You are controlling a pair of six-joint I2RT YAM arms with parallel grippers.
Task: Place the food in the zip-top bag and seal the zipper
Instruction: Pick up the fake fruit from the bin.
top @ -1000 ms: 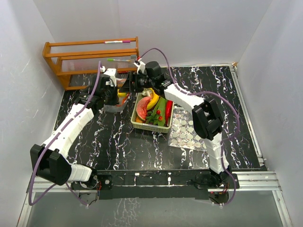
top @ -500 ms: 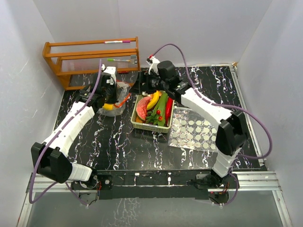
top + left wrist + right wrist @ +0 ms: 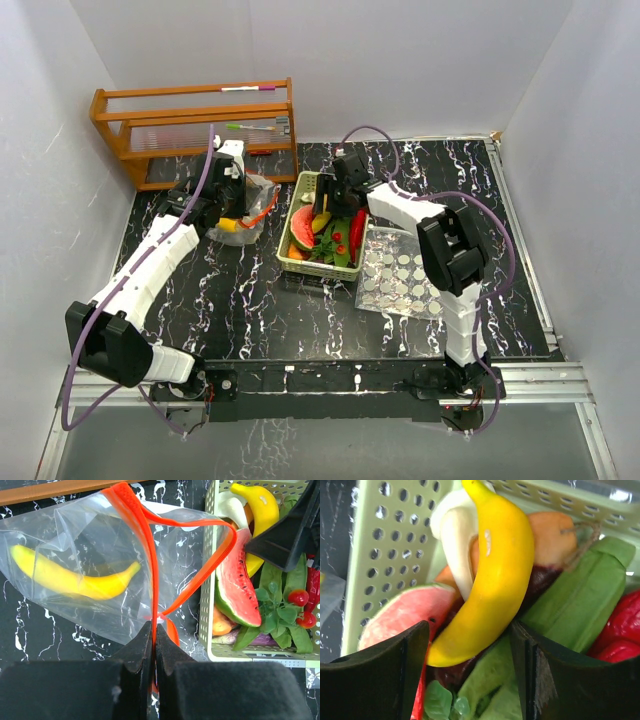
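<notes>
The zip-top bag [image 3: 100, 535] is clear with an orange zipper [image 3: 152, 555] and holds one yellow banana [image 3: 75, 580]. It lies left of the basket in the top view [image 3: 252, 195]. My left gripper [image 3: 154, 627] is shut on the zipper strip, and it shows in the top view [image 3: 235, 203]. My right gripper [image 3: 470, 630] is open, its fingers on either side of a second banana [image 3: 490, 580] in the pale green basket [image 3: 380, 545]. A watermelon slice [image 3: 400, 615], green pods [image 3: 575, 605] and a red chilli [image 3: 620, 630] lie around it.
A wooden rack [image 3: 190, 125] stands at the back left. A clear sheet with round dots [image 3: 405, 275] lies right of the basket [image 3: 300, 265]. Cherry tomatoes [image 3: 300, 597] on green leaves sit in the basket. White walls close in three sides.
My right gripper has moved right from the bag's mouth and down into the basket, over the second banana. The banana in the bag has settled lower. My left gripper has kept hold of the zipper.
</notes>
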